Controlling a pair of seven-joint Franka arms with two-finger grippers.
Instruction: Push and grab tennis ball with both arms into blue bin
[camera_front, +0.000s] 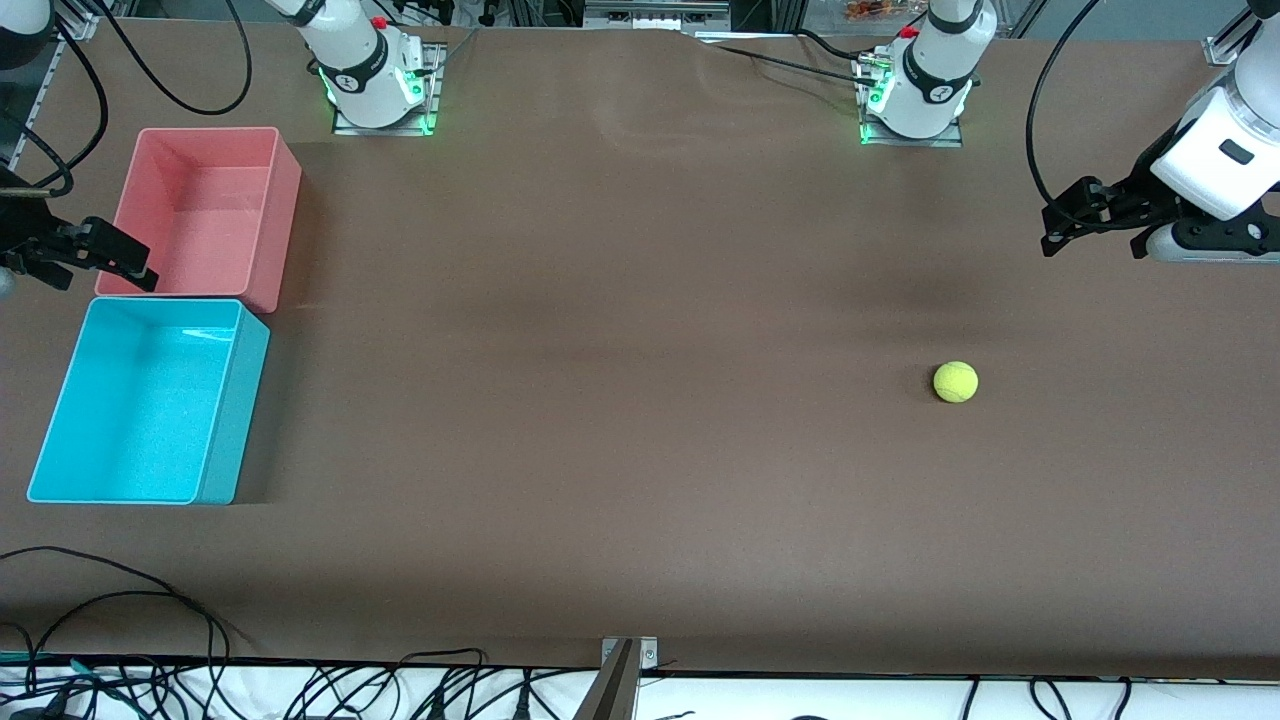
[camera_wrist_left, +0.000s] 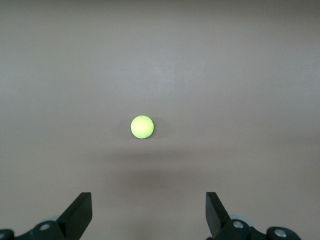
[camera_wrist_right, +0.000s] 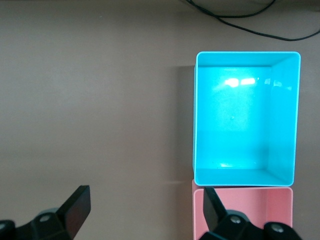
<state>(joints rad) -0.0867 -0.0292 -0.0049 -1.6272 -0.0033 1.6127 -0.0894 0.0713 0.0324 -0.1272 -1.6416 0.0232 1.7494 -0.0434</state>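
While the tennis ball (camera_front: 955, 381) sits alone on the bench (camera_front: 620, 400), the left end effector (camera_front: 1060, 225) hangs open above that end. Over the pink bin (camera_front: 205, 210), which touches the blue bin (camera_front: 150, 400), the right end effector (camera_front: 105, 262) also gapes, gripping nothing.

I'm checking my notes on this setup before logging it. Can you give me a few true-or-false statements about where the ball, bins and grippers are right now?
1. The tennis ball lies on the bare table toward the left arm's end. True.
2. The blue bin already holds the ball. False: the bin is empty.
3. The pink bin sits right beside the blue bin, farther from the front camera. True.
4. The left gripper is shut on the ball. False: its fingers are open, above the table, and the ball lies apart from them.
5. The right gripper is open near the bins. True.
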